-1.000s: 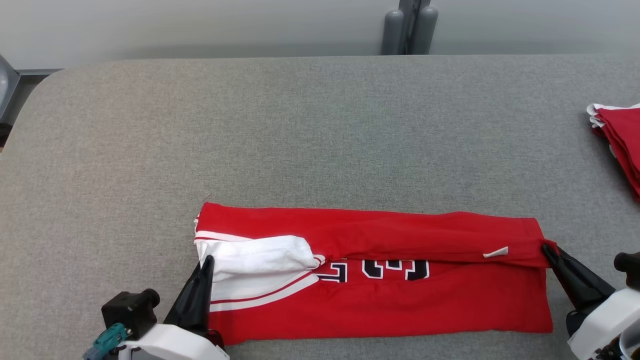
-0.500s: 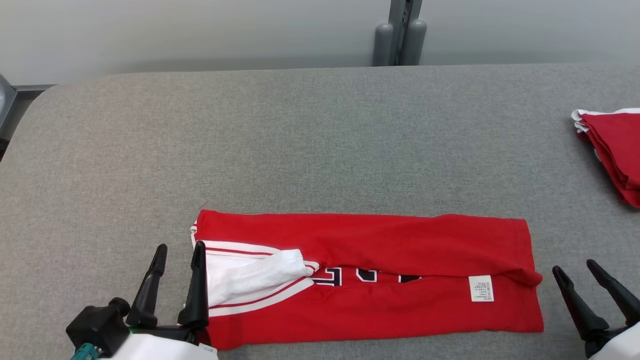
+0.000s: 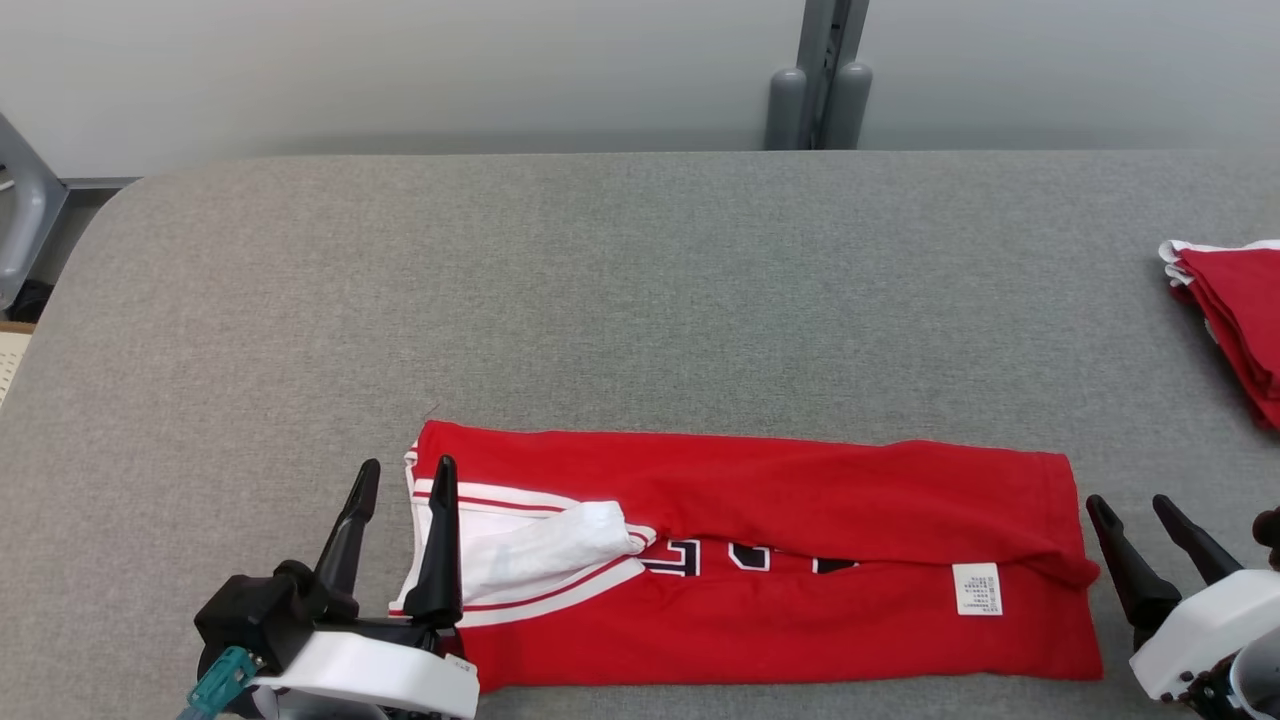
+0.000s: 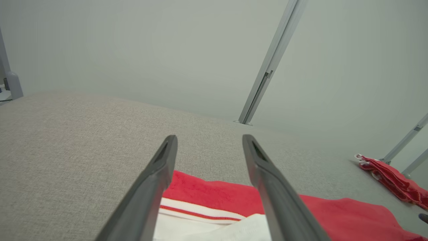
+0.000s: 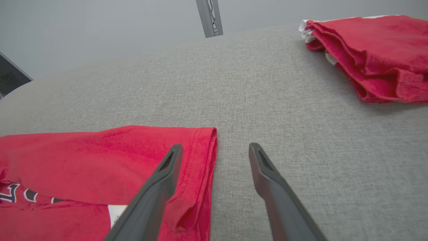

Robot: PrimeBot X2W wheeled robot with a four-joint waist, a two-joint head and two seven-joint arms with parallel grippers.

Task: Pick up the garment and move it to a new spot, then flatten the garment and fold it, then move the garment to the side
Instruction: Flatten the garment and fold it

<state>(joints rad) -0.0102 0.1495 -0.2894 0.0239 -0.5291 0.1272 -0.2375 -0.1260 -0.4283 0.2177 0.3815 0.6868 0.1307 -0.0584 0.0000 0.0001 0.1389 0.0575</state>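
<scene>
Both arms have let go since a second ago: the left end effector (image 3: 407, 465) and the right end effector (image 3: 1127, 502), each then pinched shut on one end of the top flap, now stand with jaws spread wide and nothing between them. The head camera has also shifted a little, so the slight drift of the whole scene is not a move of the cloth.

The grey desk (image 3: 640, 280) carries the garment (image 3: 800, 500) near its front edge, as a long red band running left to right. The released flap has dropped flat and now covers more of the dark lettering (image 3: 735, 557) than before. A pile of folded red clothes (image 3: 1235, 300) lies well apart at the far right.

The left end effector straddles the band's left edge by the white sleeve (image 3: 540, 535); whether a finger touches the cloth I cannot tell. The right one sits just beside the right hem, one finger over the corner and the other over bare desk in its wrist view. The small white label (image 3: 977, 588) now lies face up.

By my reading, the lengthwise fold is laid; a crosswise fold and the move aside are still to do.
</scene>
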